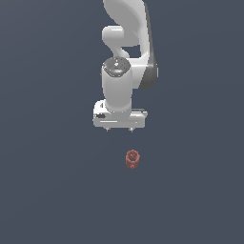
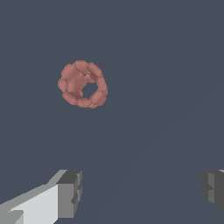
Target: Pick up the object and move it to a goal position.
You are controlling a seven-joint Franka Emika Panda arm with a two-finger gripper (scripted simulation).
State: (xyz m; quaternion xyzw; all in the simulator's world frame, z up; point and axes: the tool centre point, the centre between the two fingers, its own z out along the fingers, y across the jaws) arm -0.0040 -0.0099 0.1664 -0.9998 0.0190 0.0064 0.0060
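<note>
The object [image 1: 132, 159] is a small reddish-brown lumpy stubby cylinder with a ring-like end, lying on the dark grey floor. In the wrist view the object [image 2: 82, 84] shows its ring end with a hole. My white gripper [image 1: 118, 129] hangs above the floor, behind the object and slightly to the exterior view's left of it. Its fingers [image 2: 69, 194] stand wide apart with nothing between them. The gripper [image 2: 140, 192] is open and empty, apart from the object.
The white arm [image 1: 126, 43] rises behind the gripper toward the top of the exterior view. The flat dark grey floor [image 1: 57, 190] spreads all around the object.
</note>
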